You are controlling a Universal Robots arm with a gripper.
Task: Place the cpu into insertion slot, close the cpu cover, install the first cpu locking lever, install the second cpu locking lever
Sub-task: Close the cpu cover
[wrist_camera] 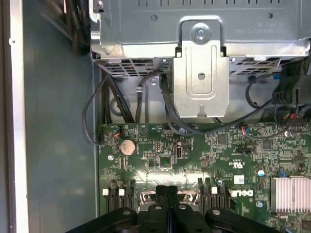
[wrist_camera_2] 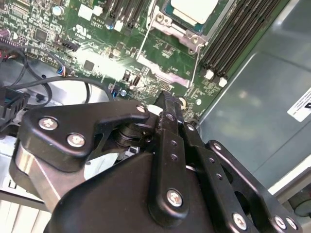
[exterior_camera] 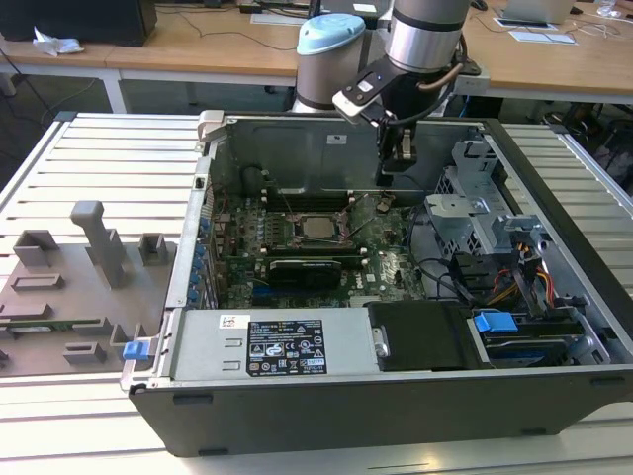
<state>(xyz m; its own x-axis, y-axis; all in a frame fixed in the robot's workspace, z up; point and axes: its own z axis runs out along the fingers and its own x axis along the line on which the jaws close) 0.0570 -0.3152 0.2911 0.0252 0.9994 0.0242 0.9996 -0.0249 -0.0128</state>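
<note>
1. Counter (exterior_camera: 99, 148): one, slatted, carrying one open computer case (exterior_camera: 297, 346).
2. Tool (exterior_camera: 396, 174): one, closed on nothing, hovering near the insertion slot (exterior_camera: 339, 237).
3. Cpu (exterior_camera: 318, 227): one, seated in that slot, cpu cover (wrist_camera_2: 181, 28) still open.
4. Locking levers (wrist_camera_2: 142, 41): two thin wires; pressing squarely with closed tips probably works best.

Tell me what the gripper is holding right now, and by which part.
Nothing. The gripper is shut, jaws pressed together with nothing between them, above the green motherboard. The cpu lies on that board, apart from the gripper.
</note>
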